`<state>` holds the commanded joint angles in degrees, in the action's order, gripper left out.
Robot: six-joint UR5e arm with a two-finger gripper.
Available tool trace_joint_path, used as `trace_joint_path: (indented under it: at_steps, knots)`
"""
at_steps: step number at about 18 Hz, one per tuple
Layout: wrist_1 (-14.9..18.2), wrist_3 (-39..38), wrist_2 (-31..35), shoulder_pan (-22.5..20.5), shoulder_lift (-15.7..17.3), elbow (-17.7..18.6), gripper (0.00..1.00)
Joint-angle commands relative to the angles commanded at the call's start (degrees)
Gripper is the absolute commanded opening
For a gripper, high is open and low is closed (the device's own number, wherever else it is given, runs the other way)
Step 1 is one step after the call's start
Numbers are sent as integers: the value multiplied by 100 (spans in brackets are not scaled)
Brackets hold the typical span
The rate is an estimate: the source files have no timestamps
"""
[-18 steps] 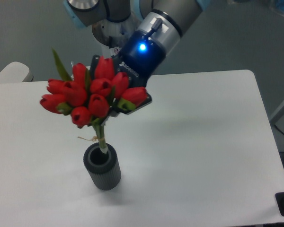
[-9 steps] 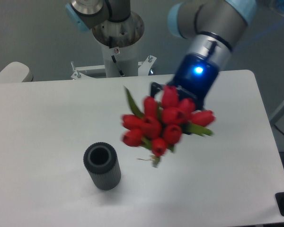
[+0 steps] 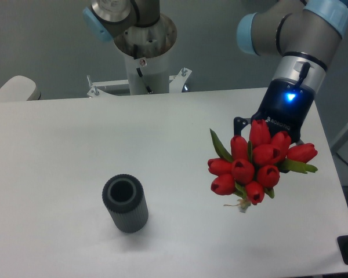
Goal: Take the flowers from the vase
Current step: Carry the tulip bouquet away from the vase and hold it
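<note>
Flowers (image 3: 255, 165), a tight bunch of red tulip buds with a few green leaves, are held in the air above the right part of a white table (image 3: 162, 150). The bunch is seen from above and slightly from the front, so the buds face the camera. One pointed leaf sticks up at the upper left of the bunch, and another lies out to the right beneath a bud. A short stub of stems, tied with pale string, pokes out below the lowest bud.

Behind the bunch, the gripper (image 3: 261, 130) is mostly hidden by the buds. Only a dark part of it is seen at the upper left of the flowers, under a dark blue wrist section with a lit blue light. The fingers themselves cannot be made out, but the bunch is carried clear of the table and nothing else supports it, so it is taken to be clamped between them. The arm (image 3: 298, 40), grey with light blue joint caps, comes in from the top right corner.

A vase (image 3: 124, 203), small, dark grey and ribbed, stands upright on the table at the lower left, well apart from the flowers. Its round mouth is open and dark inside.

At the back edge of the table, the white base (image 3: 144, 61) of the robot is mounted.
</note>
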<state>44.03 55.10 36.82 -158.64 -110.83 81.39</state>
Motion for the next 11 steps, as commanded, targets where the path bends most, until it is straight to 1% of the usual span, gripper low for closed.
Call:
trace_joint_path:
  at_steps: [4, 6, 11]
  knots:
    - [9, 35, 18, 9, 0, 26, 38]
    - [0, 53, 62, 44, 9, 114, 38]
    - [0, 474, 27, 97, -35, 140, 38]
